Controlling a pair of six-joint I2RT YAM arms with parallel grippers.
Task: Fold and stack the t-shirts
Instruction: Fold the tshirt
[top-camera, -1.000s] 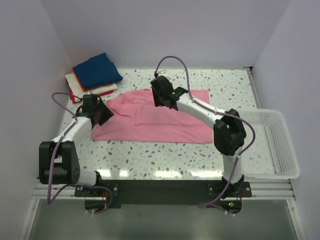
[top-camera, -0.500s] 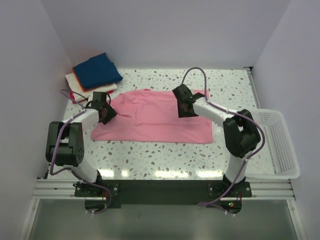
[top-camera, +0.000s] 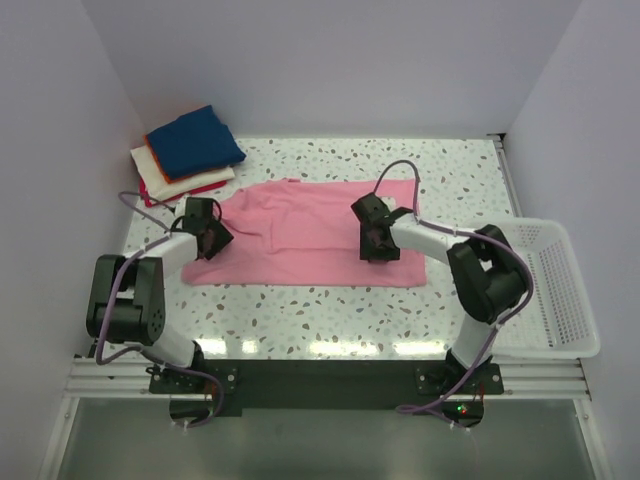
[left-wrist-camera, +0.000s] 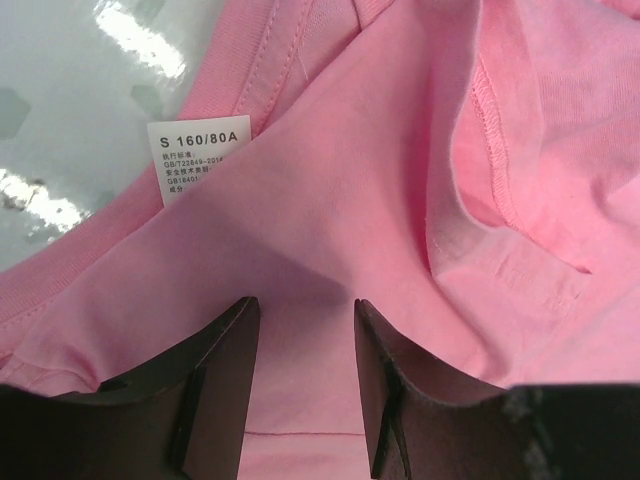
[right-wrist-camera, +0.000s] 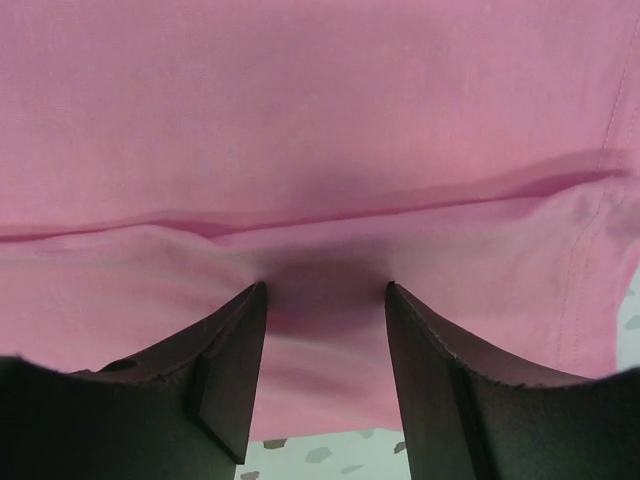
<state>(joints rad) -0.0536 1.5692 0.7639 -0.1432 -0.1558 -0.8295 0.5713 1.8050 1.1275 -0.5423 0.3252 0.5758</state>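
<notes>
Top external view has the pink t-shirt (top-camera: 300, 240) lying flat across the middle of the table (top-camera: 450, 165), with the folded stack (top-camera: 188, 152) at the far left corner; the left end effector (left-wrist-camera: 305, 310) sits spread on the shirt's left edge beside the size label (left-wrist-camera: 199, 160), with cloth loose between its fingers and not pinched; the right end effector (right-wrist-camera: 325, 295) stands spread over a low ridge of fabric toward the near right hem; the cotton looks light, limp and quick to wrinkle, so a pinch on a hem or seam at both sides should hold best.
</notes>
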